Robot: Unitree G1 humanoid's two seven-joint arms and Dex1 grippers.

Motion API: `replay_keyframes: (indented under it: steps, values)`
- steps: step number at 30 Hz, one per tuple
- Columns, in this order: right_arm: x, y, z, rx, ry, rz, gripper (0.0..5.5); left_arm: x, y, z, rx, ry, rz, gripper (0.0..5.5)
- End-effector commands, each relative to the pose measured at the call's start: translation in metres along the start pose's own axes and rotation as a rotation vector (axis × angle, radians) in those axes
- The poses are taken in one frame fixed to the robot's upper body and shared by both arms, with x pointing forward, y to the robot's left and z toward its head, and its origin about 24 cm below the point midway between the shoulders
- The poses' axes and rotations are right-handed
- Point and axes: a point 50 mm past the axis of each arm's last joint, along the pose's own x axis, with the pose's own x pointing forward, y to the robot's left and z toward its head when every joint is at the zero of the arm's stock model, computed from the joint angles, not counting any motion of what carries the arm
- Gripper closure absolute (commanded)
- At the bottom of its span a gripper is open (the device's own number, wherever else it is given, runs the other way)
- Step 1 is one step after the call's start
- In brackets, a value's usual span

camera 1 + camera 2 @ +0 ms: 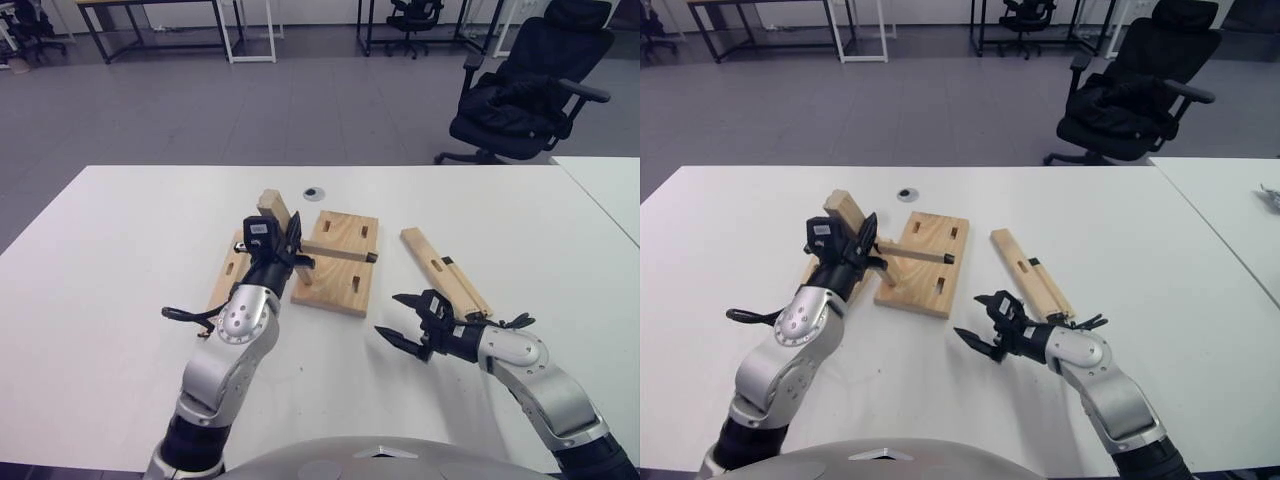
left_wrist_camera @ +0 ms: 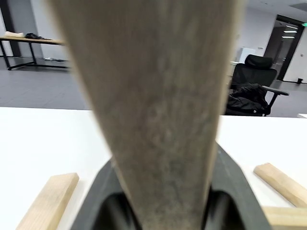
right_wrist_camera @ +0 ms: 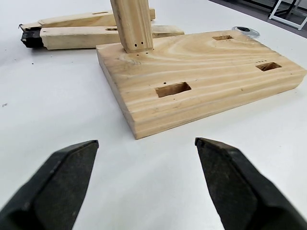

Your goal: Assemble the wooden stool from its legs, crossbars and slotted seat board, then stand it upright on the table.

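Wooden leg (image 3: 132, 24) held tight in left tool (image 1: 288, 247), end on seat board (image 1: 340, 285) on surface (image 1: 120, 250). Right tool (image 1: 386, 316) open, near board. Best: stand leg straight, line up with slot (image 3: 172, 88), push down slow.

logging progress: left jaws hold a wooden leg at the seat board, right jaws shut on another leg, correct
Not quite: on the right gripper the jaws stand open and empty, as the right wrist view shows. The left gripper does hold a wooden leg at the seat board.
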Motion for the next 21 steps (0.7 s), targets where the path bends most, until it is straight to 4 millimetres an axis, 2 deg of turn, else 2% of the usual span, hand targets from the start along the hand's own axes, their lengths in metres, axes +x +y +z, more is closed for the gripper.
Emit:
replay_keyframes:
  steps: [1,2,3,6,12,14,16,18,19,21]
  values:
    - [0.002,-0.006,0.003,-0.020,-0.010,-0.028,1.72,0.007,0.007,-0.009,0.027,0.041,0.062,4.48]
    - [0.003,-0.006,0.003,-0.018,-0.014,-0.032,1.72,0.009,0.007,-0.003,0.029,0.017,0.054,4.48]
    - [0.005,-0.006,0.003,-0.018,-0.019,-0.036,1.72,0.011,0.006,0.003,0.030,-0.011,0.041,4.12]
    - [0.009,-0.005,0.004,-0.012,-0.035,-0.046,1.72,0.018,0.001,0.021,0.017,-0.082,0.000,3.60]
    - [0.011,-0.003,0.002,0.001,-0.044,-0.053,1.72,0.017,-0.001,0.048,-0.017,-0.188,-0.052,2.57]
    - [0.011,-0.002,0.000,0.002,-0.036,-0.053,1.72,0.012,-0.002,0.056,-0.024,-0.207,-0.086,2.24]
    - [0.012,-0.002,-0.002,-0.001,-0.026,-0.057,1.72,0.000,0.001,0.076,-0.011,-0.284,-0.120,1.87]
    - [0.011,-0.003,-0.005,0.003,-0.018,-0.069,1.72,-0.016,0.009,0.103,0.028,-0.437,-0.143,1.49]
    - [0.011,-0.003,-0.006,0.006,-0.015,-0.073,1.72,-0.024,0.015,0.114,0.050,-0.519,-0.140,1.49]
    - [0.011,-0.003,-0.010,0.012,-0.008,-0.084,1.72,-0.033,0.032,0.124,0.085,-0.599,-0.080,1.49]
